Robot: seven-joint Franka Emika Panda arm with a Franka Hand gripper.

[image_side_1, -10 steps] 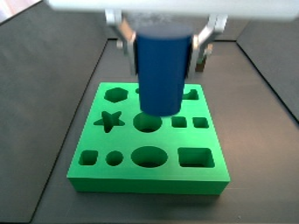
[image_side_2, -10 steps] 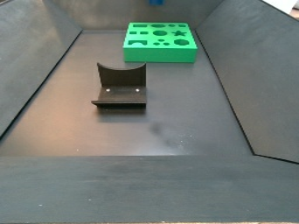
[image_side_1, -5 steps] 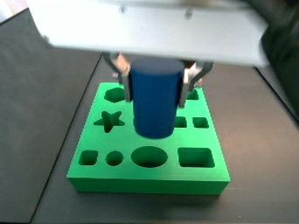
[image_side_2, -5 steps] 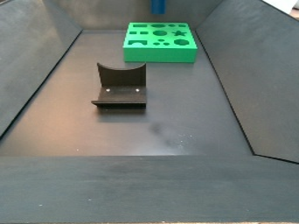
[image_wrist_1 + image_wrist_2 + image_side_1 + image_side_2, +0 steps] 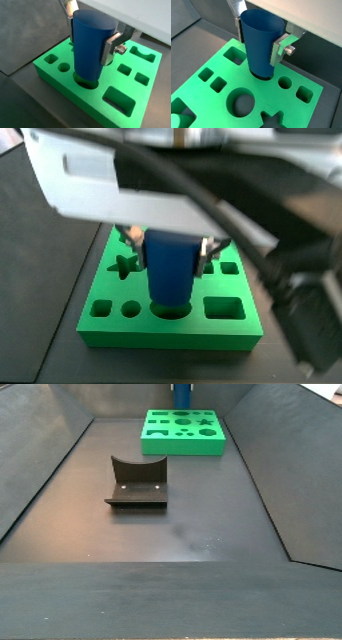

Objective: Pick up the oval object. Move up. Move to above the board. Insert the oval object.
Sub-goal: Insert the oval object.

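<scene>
One step left: insertion.
Gripper [image 5: 90, 27]: your fingers clamp the oval object [image 5: 90, 50] upright.
Peg position: lower end at the oval hole in the board [image 5: 60, 77].
Next: lower straight, then release.

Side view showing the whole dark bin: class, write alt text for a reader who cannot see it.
A bright green board with shaped cut-outs sits at the far end of a dark bin. The blue oval object stands upright over its far edge; only the fingertips of the gripper holding it show at the top edge. Nearer the camera stands the dark fixture.
</scene>
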